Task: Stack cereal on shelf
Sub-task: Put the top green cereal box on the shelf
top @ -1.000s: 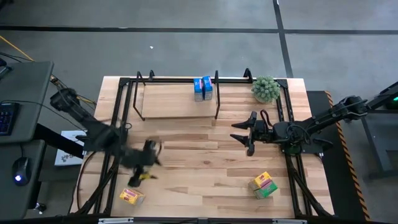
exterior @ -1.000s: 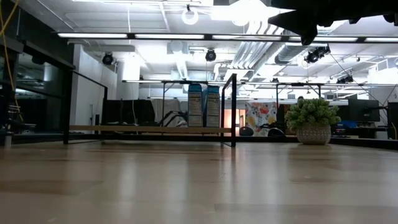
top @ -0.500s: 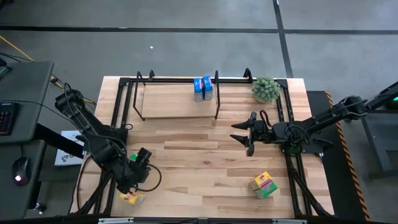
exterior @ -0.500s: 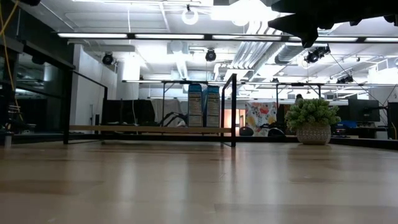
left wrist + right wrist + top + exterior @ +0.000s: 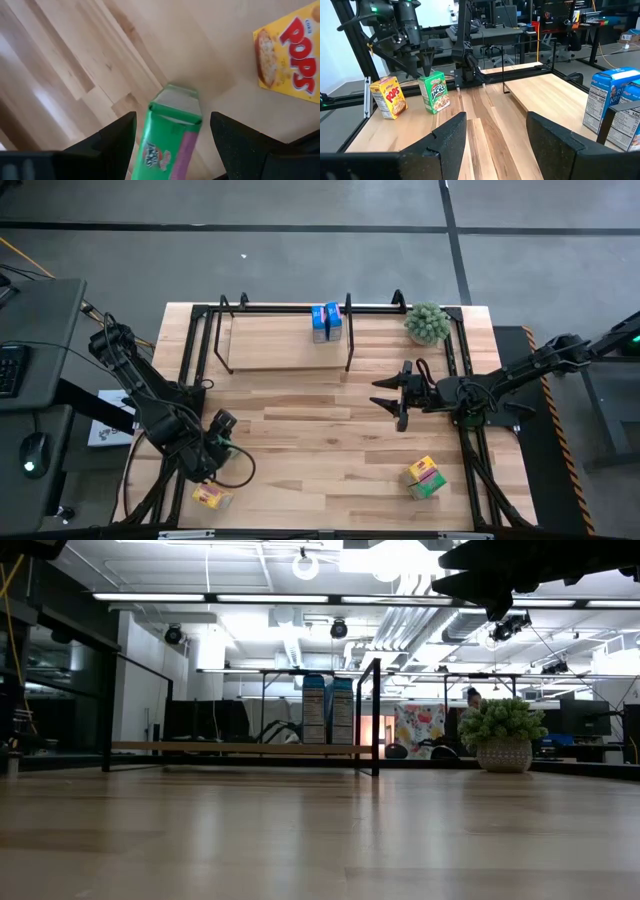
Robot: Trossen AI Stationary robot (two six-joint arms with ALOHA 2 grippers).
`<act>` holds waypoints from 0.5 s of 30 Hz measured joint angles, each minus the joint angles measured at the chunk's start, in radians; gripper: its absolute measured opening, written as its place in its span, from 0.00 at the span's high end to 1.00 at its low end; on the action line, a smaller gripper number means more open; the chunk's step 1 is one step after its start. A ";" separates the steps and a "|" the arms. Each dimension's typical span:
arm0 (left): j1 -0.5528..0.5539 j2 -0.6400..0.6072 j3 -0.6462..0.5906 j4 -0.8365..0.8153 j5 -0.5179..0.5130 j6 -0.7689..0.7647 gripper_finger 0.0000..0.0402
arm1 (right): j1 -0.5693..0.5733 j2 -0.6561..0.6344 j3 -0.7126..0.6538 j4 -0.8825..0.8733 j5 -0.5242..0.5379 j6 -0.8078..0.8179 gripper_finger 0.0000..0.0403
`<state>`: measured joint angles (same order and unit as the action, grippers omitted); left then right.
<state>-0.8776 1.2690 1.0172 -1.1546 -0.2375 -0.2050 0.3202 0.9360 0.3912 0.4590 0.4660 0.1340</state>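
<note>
A green cereal box (image 5: 167, 145) stands upright on the table near its near-left corner, close to a yellow cereal box (image 5: 212, 496). My left gripper (image 5: 172, 116) hangs over the green box, pointing down and open. Its fingers stand on either side of the box top with a gap on each side. The right wrist view shows it (image 5: 426, 62) above the green box (image 5: 434, 92). My right gripper (image 5: 385, 392) hovers open and empty over the table's right half. Two blue cereal boxes (image 5: 326, 322) stand on the shelf's wooden board (image 5: 270, 345).
A round green plant (image 5: 427, 323) sits at the far right, beside the shelf. Further cereal boxes, yellow and green (image 5: 424, 477), lie near the near-right corner. Black frame tubing (image 5: 188, 370) runs along the table's left and right sides. Bare planks span the middle (image 5: 320, 430).
My left arm has lowered and turned its gripper. Its gripper has moved a little toward the table's left edge and settled over the green box. My right arm has kept still.
</note>
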 joint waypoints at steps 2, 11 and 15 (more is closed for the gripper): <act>0.001 0.000 0.000 -0.001 -0.001 0.000 0.39 | 0.000 0.000 0.000 0.001 0.000 0.000 0.50; 0.001 -0.001 -0.037 0.000 0.037 0.005 0.39 | 0.000 0.000 0.000 0.001 0.000 0.000 0.50; 0.001 -0.001 -0.040 -0.002 -0.017 0.016 0.39 | 0.000 0.000 0.000 0.001 0.000 0.000 0.50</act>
<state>-0.8764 1.2683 0.9777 -1.1563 -0.2543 -0.1890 0.3202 0.9360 0.3912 0.4599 0.4655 0.1341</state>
